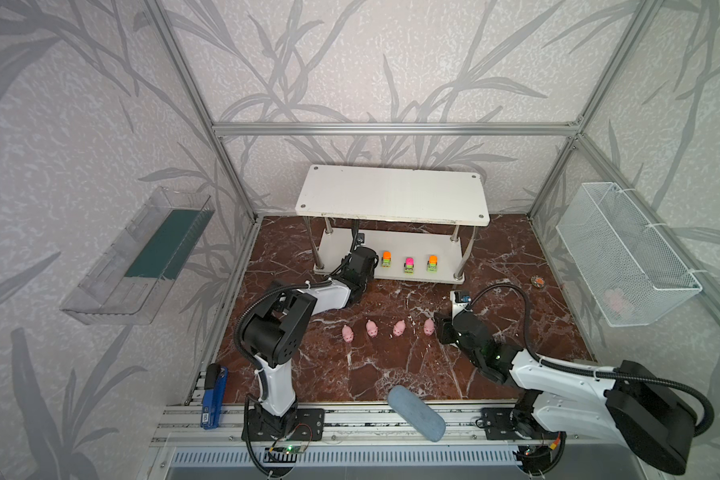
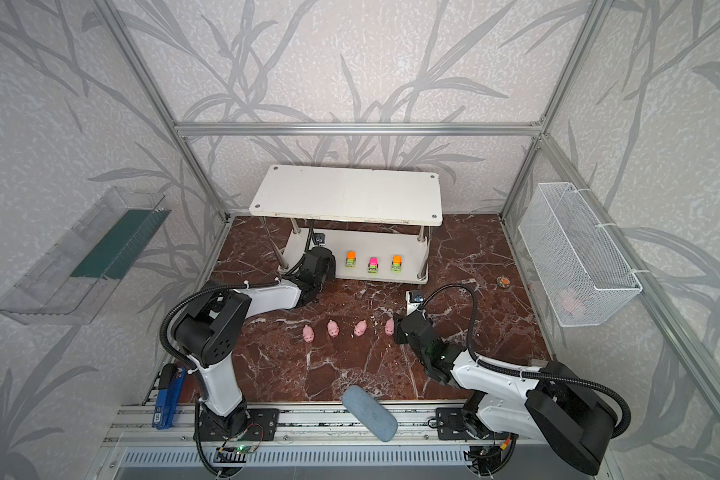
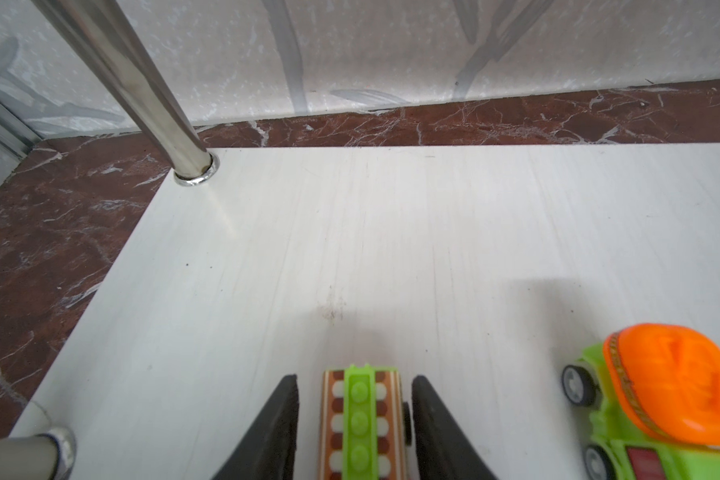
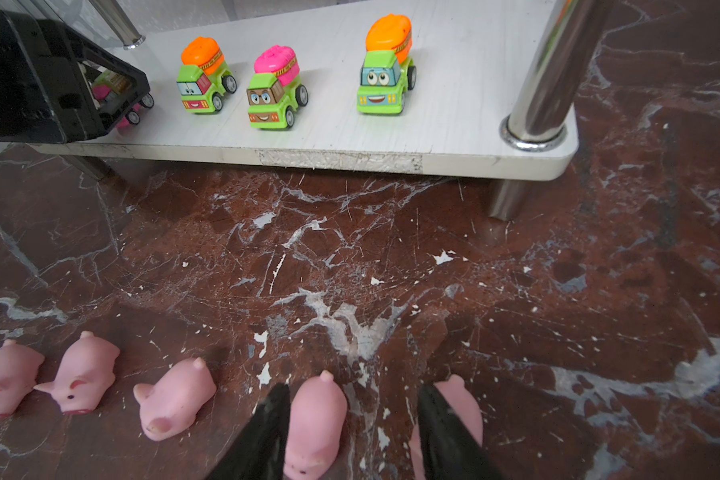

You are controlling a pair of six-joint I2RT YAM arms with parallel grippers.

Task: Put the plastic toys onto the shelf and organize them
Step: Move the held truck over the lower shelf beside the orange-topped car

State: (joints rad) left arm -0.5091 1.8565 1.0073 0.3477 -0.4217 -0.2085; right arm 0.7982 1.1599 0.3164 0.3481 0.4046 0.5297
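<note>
Right wrist view: five pink pigs [image 4: 175, 399] lie in a row on the marble worktop [image 4: 350, 257]. The right fingers [image 4: 267, 432] hover parted above the pigs [image 4: 314, 419], not gripping any. Farther back, on the shelf [image 4: 454, 104] lower board, the left fingers [image 3: 275, 424] stand parted around a green-topped toy vehicle [image 3: 360, 419], unclamped, beside three trucks [image 4: 273, 89].
</note>
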